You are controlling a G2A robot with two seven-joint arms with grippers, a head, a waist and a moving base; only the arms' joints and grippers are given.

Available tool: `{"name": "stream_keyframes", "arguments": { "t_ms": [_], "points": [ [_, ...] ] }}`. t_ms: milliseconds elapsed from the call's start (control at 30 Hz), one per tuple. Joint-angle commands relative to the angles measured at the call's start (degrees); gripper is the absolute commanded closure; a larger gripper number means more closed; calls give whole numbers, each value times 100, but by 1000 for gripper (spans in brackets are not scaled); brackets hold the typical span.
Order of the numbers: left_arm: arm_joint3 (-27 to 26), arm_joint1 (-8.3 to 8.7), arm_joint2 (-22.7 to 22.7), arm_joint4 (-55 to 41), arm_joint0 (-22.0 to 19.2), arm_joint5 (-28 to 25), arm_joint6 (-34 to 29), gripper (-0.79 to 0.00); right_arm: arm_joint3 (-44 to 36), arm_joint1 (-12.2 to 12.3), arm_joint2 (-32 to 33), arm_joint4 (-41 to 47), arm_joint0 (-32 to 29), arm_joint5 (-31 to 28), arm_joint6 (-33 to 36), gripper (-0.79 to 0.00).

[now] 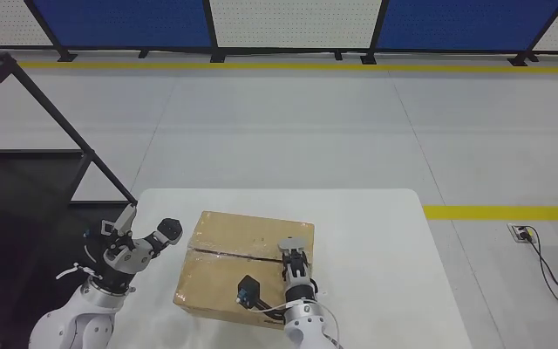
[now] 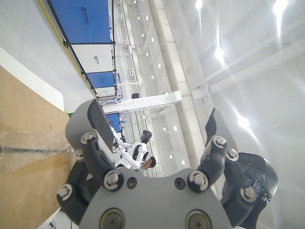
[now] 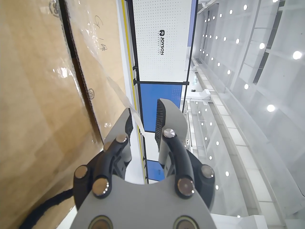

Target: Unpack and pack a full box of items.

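Box lies crosswise, lower centre; right claw, half-open and empty, sits over its right end; left claw gapes wide, farther off.

Tan box — clear glossy tape — white table

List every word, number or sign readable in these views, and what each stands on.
White perforated wall panel: logo and capital-letter brand name, left unquoted; the finer line beside it is too small.
Blue wall panel: same mark, small.
Brown cardboard box: dark handwritten scrawl on a flap, illegible; two round stamps, blurred.
Top view: nothing legible.
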Motion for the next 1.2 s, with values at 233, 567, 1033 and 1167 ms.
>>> {"name": "stream_keyframes", "arguments": {
  "t_ms": [233, 567, 1033, 1167],
  "points": [
    [-10, 4, -8, -23, 22, -25, 7, -785, 78, -127, 125, -282, -78, -197, 152, -268],
    [1, 13, -42, -32, 36, -34, -12, -785, 227, -291, 213, -536, -47, -467, 317, -135],
    [52, 27, -106, 11, 94, -67, 19, -785, 51, -419, 386, -895, -288, -396, -60, 0],
    [90, 31, -109, 51, 108, -50, 32, -785, -100, -423, 454, -981, -427, -269, -268, 0]
  ]
}}
